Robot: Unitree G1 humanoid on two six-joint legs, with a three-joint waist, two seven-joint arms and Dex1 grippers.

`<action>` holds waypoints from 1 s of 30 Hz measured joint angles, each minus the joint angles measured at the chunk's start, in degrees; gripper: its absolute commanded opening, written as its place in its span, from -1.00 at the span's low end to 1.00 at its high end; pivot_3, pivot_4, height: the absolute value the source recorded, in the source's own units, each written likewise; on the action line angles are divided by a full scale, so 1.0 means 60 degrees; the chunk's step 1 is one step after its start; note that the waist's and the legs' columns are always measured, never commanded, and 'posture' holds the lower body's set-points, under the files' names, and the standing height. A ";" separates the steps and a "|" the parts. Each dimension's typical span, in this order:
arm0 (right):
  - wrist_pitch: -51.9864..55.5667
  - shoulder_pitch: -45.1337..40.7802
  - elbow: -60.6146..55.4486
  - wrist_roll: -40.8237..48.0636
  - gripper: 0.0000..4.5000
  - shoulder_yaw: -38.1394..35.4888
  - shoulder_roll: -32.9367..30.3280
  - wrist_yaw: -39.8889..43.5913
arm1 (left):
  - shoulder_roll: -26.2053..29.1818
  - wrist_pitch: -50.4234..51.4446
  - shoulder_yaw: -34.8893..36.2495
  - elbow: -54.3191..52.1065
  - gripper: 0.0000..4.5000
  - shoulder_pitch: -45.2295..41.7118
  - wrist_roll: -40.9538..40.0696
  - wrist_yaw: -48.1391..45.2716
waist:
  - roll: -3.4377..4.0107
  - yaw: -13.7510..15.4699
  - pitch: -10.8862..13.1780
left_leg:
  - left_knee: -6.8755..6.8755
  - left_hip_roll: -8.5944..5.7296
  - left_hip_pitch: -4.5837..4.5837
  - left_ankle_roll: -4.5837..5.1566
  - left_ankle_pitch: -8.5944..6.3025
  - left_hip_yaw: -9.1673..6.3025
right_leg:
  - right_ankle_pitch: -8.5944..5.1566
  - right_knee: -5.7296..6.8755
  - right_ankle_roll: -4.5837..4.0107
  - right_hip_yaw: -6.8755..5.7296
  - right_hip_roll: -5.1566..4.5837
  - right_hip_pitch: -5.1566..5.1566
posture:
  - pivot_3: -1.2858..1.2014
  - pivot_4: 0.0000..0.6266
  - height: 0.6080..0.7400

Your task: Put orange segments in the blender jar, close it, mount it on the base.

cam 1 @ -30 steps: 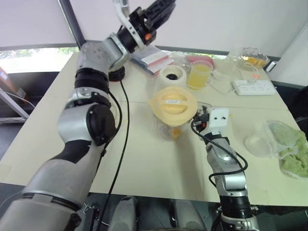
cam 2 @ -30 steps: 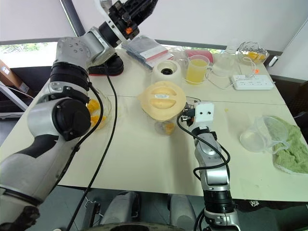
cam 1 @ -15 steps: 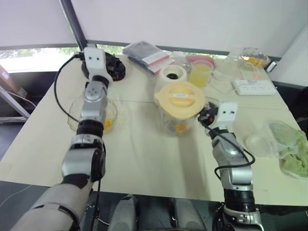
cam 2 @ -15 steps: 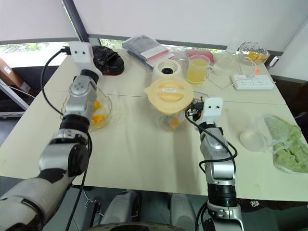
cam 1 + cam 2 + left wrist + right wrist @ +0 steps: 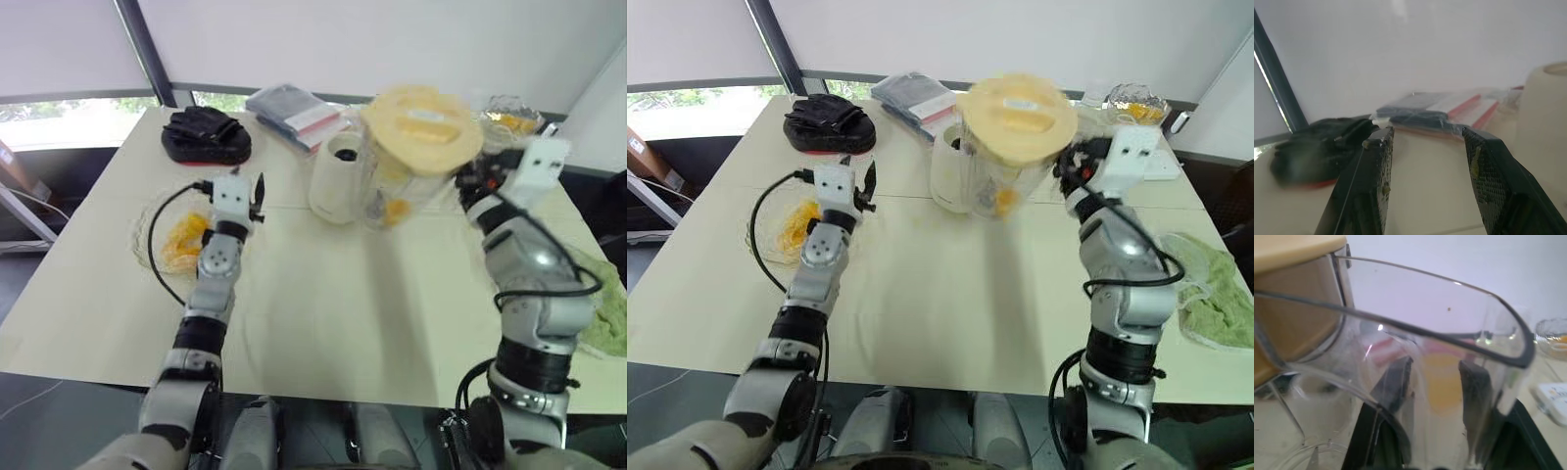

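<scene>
The clear blender jar (image 5: 407, 181), closed with its pale yellow lid (image 5: 421, 122), hangs off the table just right of the white base (image 5: 336, 178). Orange segments (image 5: 395, 210) lie inside it. My right gripper (image 5: 477, 178) is shut on the jar's clear handle (image 5: 1464, 328), with its fingers (image 5: 1397, 382) seen through the plastic. My left gripper (image 5: 257, 188) is open and holds nothing, low over the table beside the glass bowl of orange segments (image 5: 174, 240). Its fingers (image 5: 1376, 171) point toward the back of the table.
A black object (image 5: 206, 137) and wrapped packets (image 5: 297, 106) lie at the back left. A glass bowl (image 5: 1132, 96) stands at the back right, and a green cloth (image 5: 1215, 304) lies at the right edge. The table's near middle (image 5: 343, 313) is bare.
My right gripper has lifted the jar from mid-table up and back, to beside the base. My left arm has dropped from high at the back to beside the orange bowl.
</scene>
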 measured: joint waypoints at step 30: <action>-0.3938 -0.8055 1.2926 -0.1664 -0.43 0.1499 -0.1185 0.1497 | 0.0000 0.2628 -0.1099 -0.5538 0.02 0.3361 -0.0435 -0.1293 | 0.0045 0.0010 0.0029 | -0.0131 0.0006 -0.0006 -0.0006 0.0005 0.0038 | 0.0004 -0.0138 -0.0007 0.0003 -0.0024 -0.0008 | 0.03 -0.52 1.00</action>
